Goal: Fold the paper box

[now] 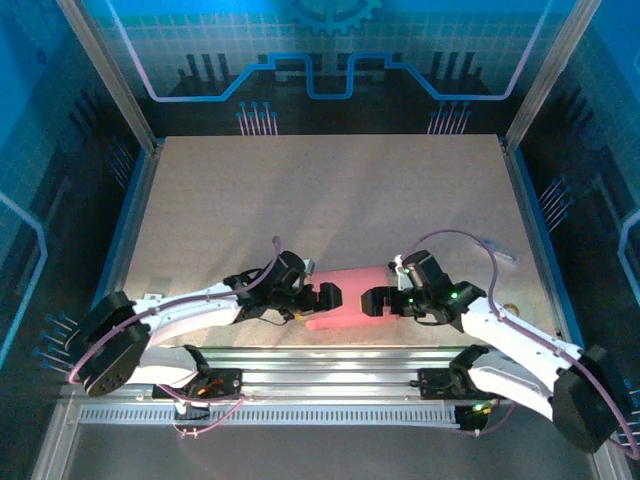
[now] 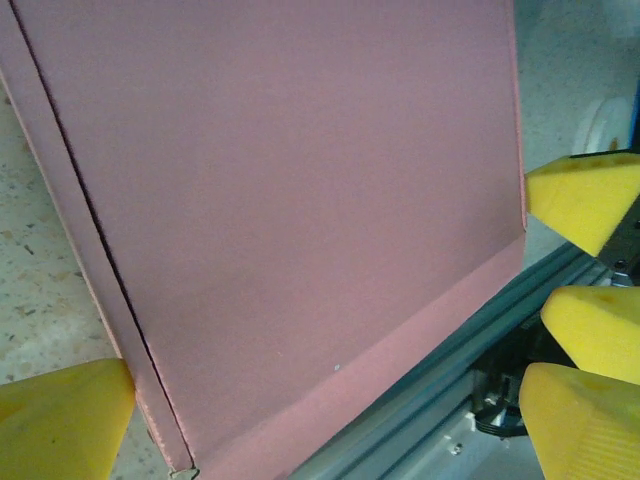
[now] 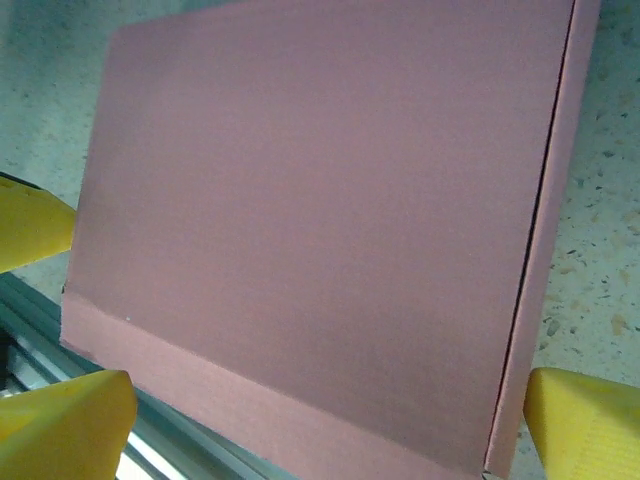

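Table (image 1: 330, 190) edge held the pink box (image 1: 350, 282) betw. my left gripper (image 1: 330, 297) & right gripper (image 1: 368, 300), both jaws apart. I reckoned I'd best press evenly along creases.

A speckled beige table (image 1: 330, 190) sits inside a frame of silver posts (image 1: 105, 75). Behind it stands a blue wall (image 1: 200, 35) printed with a gear and circuit lines. Metal rails (image 1: 330, 365) run along the table's near edge. A small pale tag (image 1: 157, 281) lies at its left edge, and a small round thing (image 1: 510, 304) near its right.
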